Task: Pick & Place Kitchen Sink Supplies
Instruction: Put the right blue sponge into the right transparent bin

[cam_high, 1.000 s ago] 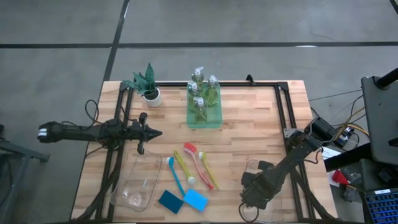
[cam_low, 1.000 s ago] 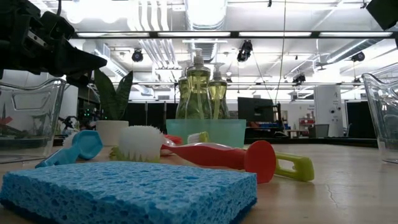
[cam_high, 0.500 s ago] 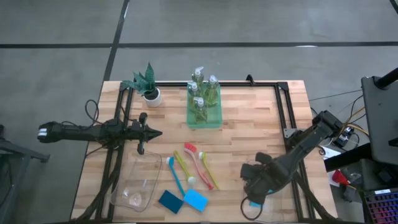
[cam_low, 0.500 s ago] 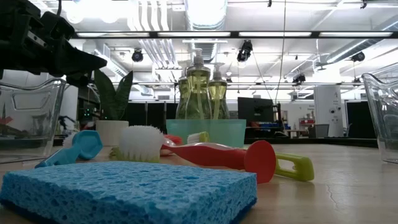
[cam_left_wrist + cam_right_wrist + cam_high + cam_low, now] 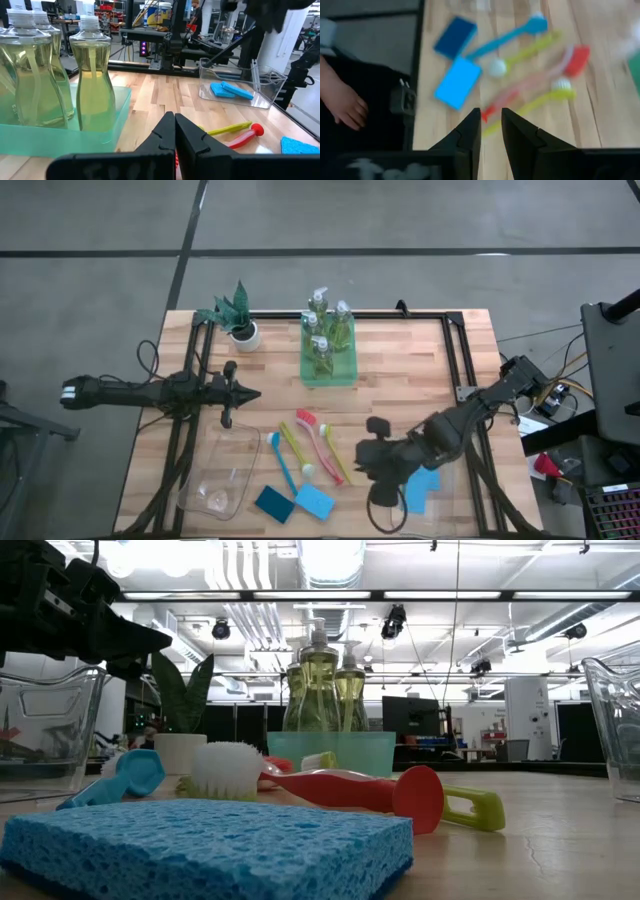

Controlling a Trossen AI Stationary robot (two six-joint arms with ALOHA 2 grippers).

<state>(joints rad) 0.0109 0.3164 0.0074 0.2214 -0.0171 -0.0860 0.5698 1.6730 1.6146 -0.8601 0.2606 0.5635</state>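
Both arms held well above the counter [image 5: 400,380]

The right tool [image 5: 375,460] is reached leftward, slightly parted and empty, right of the brushes [image 5: 310,448]. The left tool [image 5: 250,393] is stretched rightward, pressed closed, empty. Sponges [image 5: 296,502] are seen at the near edge, soap bottles [image 5: 327,335] far.

Four clear pump bottles [image 5: 327,332] of yellow-green soap upright at twelve o'clock, blue brush [image 5: 283,464], yellow brushes [image 5: 293,448] and red brush [image 5: 317,434] lying flat mid-table, dark blue sponge [image 5: 273,504] touching light blue sponge [image 5: 314,501] at six o'clock, two blue sponges [image 5: 422,489] at four o'clock
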